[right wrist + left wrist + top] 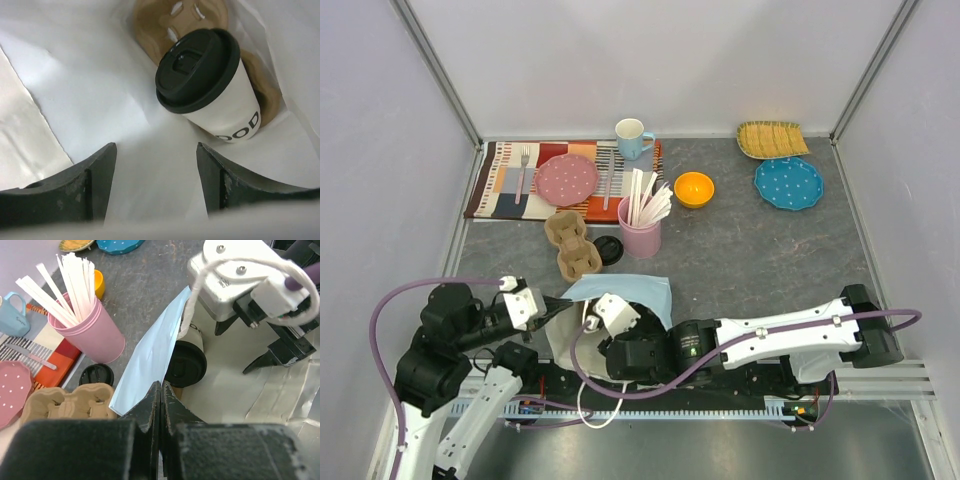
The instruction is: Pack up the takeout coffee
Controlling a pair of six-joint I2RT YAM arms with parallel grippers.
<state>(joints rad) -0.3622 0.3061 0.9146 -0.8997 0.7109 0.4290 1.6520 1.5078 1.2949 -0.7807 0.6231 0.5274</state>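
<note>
The takeout coffee [210, 80], an off-white paper cup with a black lid, leans tilted on a brown cardboard carrier [150, 20] inside an open paper bag [75, 65]. My right gripper [156, 155] is inside the bag, open and empty, with the cup just beyond its fingertips and apart from them. In the left wrist view the cup [187, 362] sits in the bag [150, 355] under the right gripper [231, 352]. My left gripper [161, 387] is shut on the bag's left edge. From above, the bag [620, 292] lies between the left gripper [563, 308] and right gripper [603, 325], and the cup is hidden.
A second cardboard carrier [570, 240] and a loose black lid [608, 248] lie beyond the bag. A pink cup of sticks [640, 235] stands beside them. Farther back are a blue mug [632, 137], pink plate [567, 178], orange bowl [694, 188], blue plate [788, 182] and woven tray [772, 138].
</note>
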